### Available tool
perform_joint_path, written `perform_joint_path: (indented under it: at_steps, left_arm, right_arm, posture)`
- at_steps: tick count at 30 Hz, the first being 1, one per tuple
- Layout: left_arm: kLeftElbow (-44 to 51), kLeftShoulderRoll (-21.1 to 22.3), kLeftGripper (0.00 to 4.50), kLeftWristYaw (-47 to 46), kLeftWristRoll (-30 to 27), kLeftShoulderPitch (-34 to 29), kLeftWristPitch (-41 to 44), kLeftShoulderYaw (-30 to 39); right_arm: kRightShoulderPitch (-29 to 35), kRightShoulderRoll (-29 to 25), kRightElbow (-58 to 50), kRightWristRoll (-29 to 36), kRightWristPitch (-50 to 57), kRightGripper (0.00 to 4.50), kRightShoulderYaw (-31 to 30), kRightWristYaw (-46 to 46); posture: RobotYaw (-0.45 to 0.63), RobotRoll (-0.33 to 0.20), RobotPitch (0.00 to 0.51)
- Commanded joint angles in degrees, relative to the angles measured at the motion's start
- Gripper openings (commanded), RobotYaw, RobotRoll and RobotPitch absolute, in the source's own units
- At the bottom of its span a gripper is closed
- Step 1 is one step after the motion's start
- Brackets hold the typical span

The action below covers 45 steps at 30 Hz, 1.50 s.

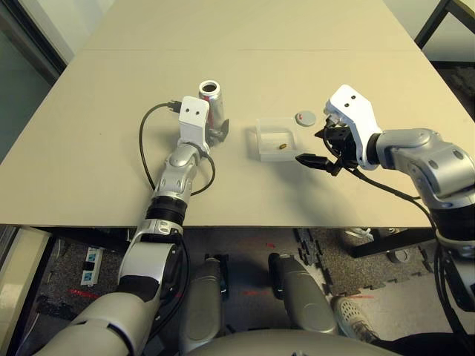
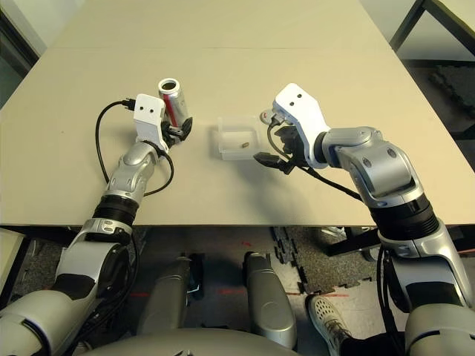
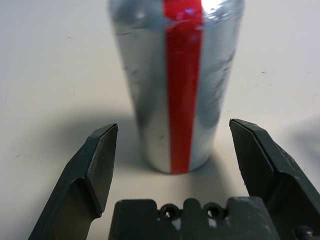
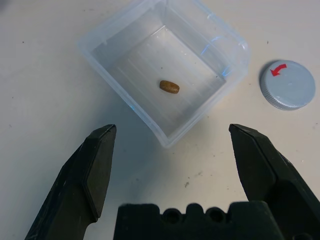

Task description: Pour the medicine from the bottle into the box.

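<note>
The silvery bottle [image 1: 211,99] with a red stripe stands upright and uncapped on the table, left of centre. My left gripper [image 3: 172,145] is open just in front of it, with one finger on each side of the bottle [image 3: 175,75] and neither touching it. The clear square box [image 1: 261,141] lies at mid-table with the brown oval medicine [image 4: 169,87] on its floor. My right gripper [image 4: 172,145] is open and holds nothing. It hovers just to the right of the box [image 4: 112,42] on the near side.
The round grey cap [image 1: 305,118] with a red arrow lies on the table just beyond the box's right corner, close to my right wrist. A black cable [image 1: 145,141] loops from my left gripper back to my left forearm. The table's front edge is near.
</note>
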<state>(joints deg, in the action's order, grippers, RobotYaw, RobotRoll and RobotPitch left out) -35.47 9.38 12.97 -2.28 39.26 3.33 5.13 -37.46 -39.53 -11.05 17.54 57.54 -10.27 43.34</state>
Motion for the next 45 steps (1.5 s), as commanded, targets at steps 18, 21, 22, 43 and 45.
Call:
perform_joint_path:
  at_steps: [18,21,22,43,45]
  left_arm:
    - [23.65,11.02,4.47,2.4,-6.8,-11.12,11.03,9.78]
    - [14.24,13.71,4.47,2.81,-6.94,-5.72,5.83,11.44]
    - [10.46,14.57,4.47,2.98,-6.96,-3.67,3.83,11.88]
    - [-31.27,23.37,4.47,6.74,-6.61,12.78,-14.97,13.6]
    - [-32.1,23.63,4.47,6.93,-6.56,13.47,-15.11,13.51]
  right_arm:
    - [7.2,19.63,8.06,-6.24,-16.94,4.5,25.68,-35.28]
    - [6.34,21.58,14.66,-10.08,-27.89,4.5,26.95,-42.18]
    - [5.77,22.06,17.31,-10.8,-30.92,4.5,27.77,-44.4]
    - [9.39,20.67,24.39,-14.62,-38.1,4.5,29.15,-55.11]
    - [9.45,20.7,23.69,-14.39,-37.89,4.5,29.16,-54.89]
  posture:
    - [-0.1,0.0,0.231]
    - [-0.1,0.0,0.236]
    - [-0.1,0.0,0.241]
    - [-0.2,0.0,0.267]
    - [-0.2,0.0,0.278]
